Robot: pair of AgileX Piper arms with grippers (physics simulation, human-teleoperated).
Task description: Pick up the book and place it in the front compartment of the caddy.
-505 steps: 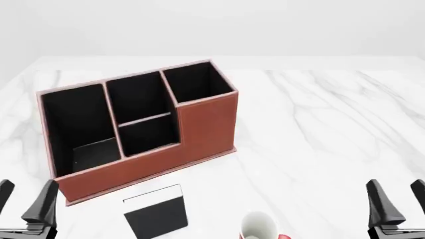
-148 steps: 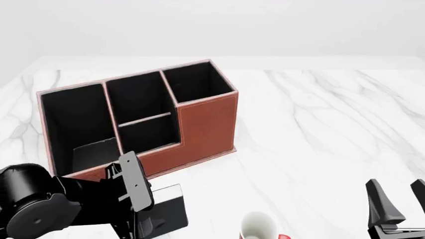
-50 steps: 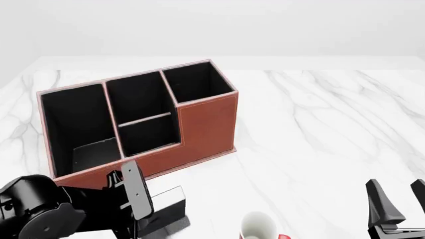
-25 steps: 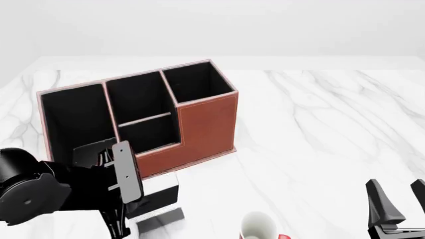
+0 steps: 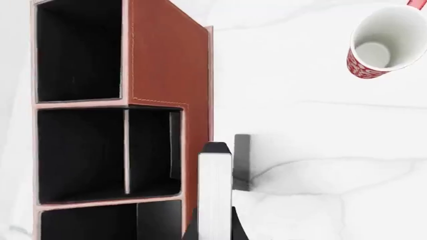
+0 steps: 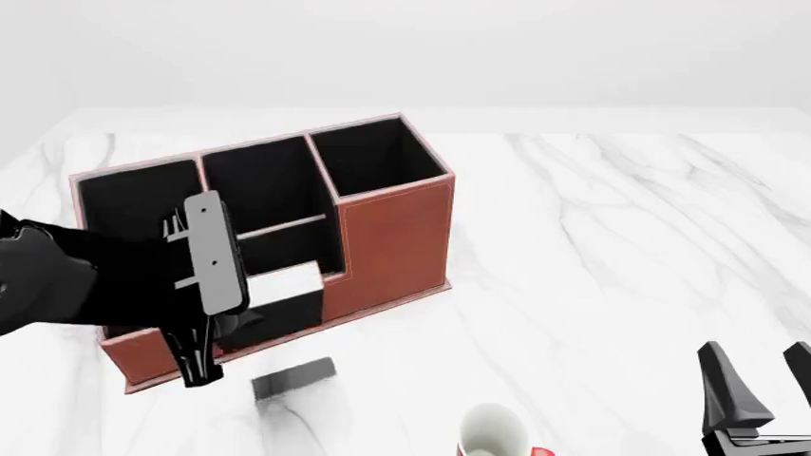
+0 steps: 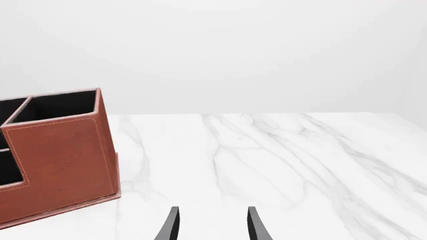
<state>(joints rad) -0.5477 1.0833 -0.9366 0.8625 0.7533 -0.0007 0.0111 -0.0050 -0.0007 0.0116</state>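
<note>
My left gripper (image 6: 260, 306) is shut on the thin black book (image 6: 287, 296) and holds it in the air, white band up, just in front of the caddy's lowest wall. In the left wrist view the book (image 5: 215, 192) shows edge-on between my fingers, beside the red-brown caddy (image 5: 163, 55) and just outside the front compartment (image 5: 155, 150). The caddy (image 6: 393, 233) stands at the left middle of the table. Its small front compartment (image 6: 285, 249) lies right behind the book. My right gripper (image 6: 761, 399) is open and empty at the near right; it also shows in the right wrist view (image 7: 212, 227).
A white-and-red mug (image 6: 497, 432) stands at the near edge, right of the book's shadow (image 6: 294, 378); it also shows in the left wrist view (image 5: 377, 42). The caddy's end wall (image 7: 60, 155) shows in the right wrist view. White marble table (image 6: 609, 247) stretches to the right.
</note>
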